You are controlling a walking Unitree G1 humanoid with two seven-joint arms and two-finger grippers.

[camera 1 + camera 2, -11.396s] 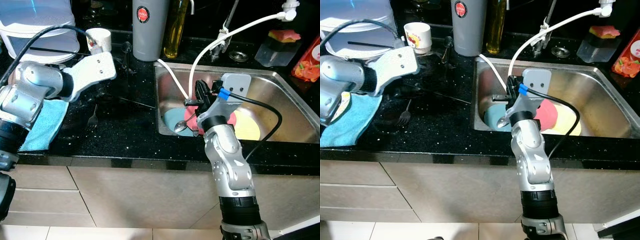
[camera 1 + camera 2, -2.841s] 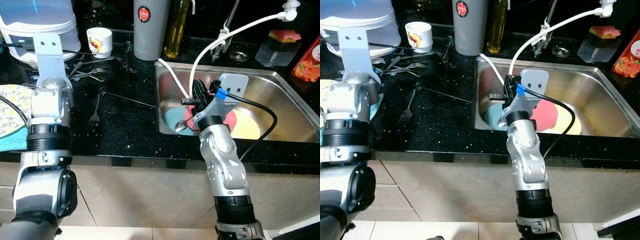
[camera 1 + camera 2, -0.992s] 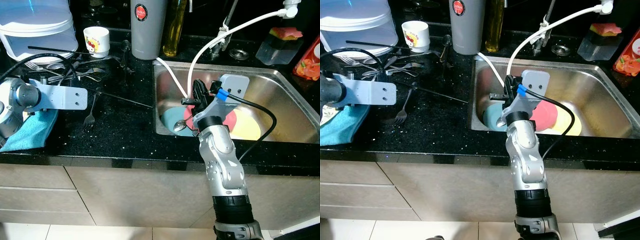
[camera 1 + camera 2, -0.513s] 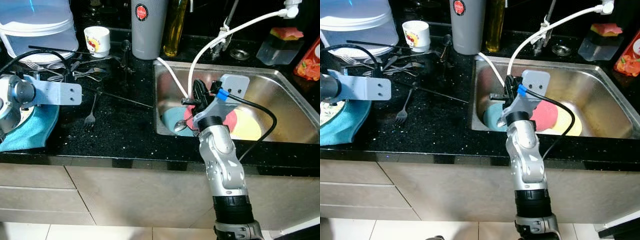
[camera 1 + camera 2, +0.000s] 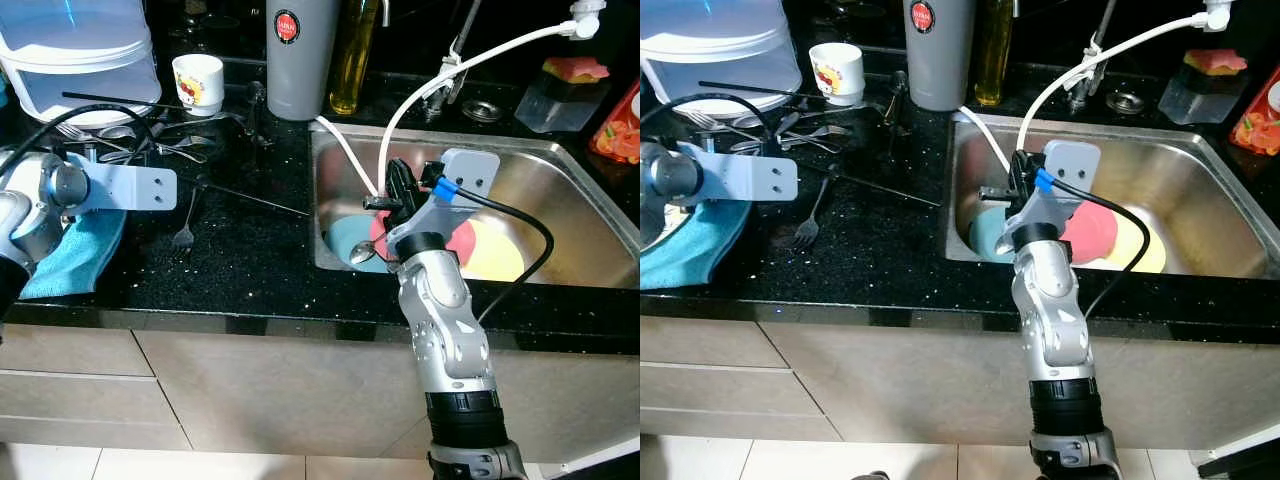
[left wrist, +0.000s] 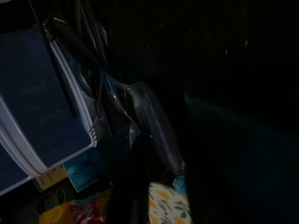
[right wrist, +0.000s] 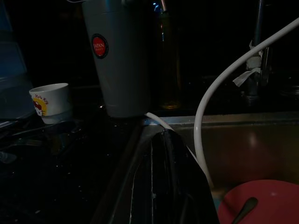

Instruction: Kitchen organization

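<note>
**Right tool over the sink, left arm by the cutlery**

The right tool (image 5: pixel 393 187) hangs over the left end of the stainless steel sink (image 5: pixel 560 170), its two black fingers pressed together with nothing between them. Just below it lie a pale blue plate (image 5: pixel 343 240), a pink plate (image 5: pixel 461 238) and a yellow plate (image 5: pixel 497 252), overlapping on the sink floor. A metal spoon (image 5: pixel 363 251) rests across the blue and pink plates. A white hose (image 5: pixel 440 75) curves down into the basin beside the tool.

The left arm reaches across the black speckled worktop (image 5: pixel 250 260), above a turquoise cloth (image 5: pixel 75 250). The left tool (image 6: pixel 161 186) is dark in the wrist view, and I cannot tell how its fingers stand. A heap of loose metal cutlery (image 5: pixel 130 140) lies just beyond the arm, and a single steel fork (image 5: pixel 186 222) lies apart, nearer the worktop's front edge.

At the back stand a tall grey flask with a red badge (image 5: pixel 298 55), a small white cup with a printed picture (image 5: pixel 198 82), a bottle of yellow oil (image 5: pixel 352 60) and a clear lidded plastic tub (image 5: pixel 85 55).
</note>
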